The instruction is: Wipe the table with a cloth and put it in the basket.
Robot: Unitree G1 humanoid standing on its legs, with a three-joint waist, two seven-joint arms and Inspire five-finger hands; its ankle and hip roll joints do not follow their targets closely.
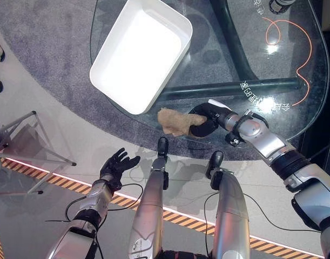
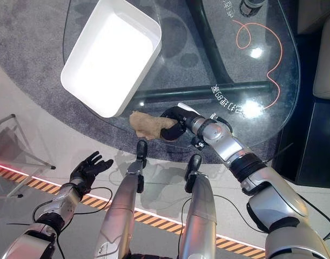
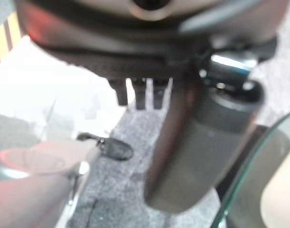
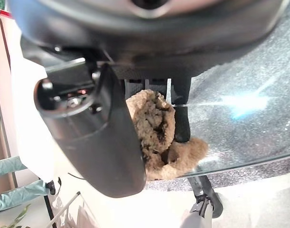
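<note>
Your left hand [image 1: 117,163] hangs off the desk [image 1: 294,65], down on the near-left side of the basket [image 1: 140,53], well apart from it. Its fingers [image 1: 122,157] are spread and relaxed, holding nothing, so it poses little risk where it is.

The basket sits on the desk's left part, its near corner just beside the cloth [image 1: 174,122]. That closeness is your first hazard, as I judge it: a wide wiping stroke toward the basket could knock the wall and push the basket toward the rim.

The cloth lies bunched at the desk's near edge, just right of the basket's near corner, and part of it seems to reach the rim. Drag it any nearer to you and it may slide off onto the floor.

Your right hand [image 1: 203,120] is on the cloth's right side, fingers [image 4: 182,124] curled round the wad with the thumb against it, as the right wrist view shows. The grip takes only part of the bundle, and a loose lobe sticks out past the fingers. Lift it like that toward the basket and the hanging part could catch the wall or slip free.
</note>
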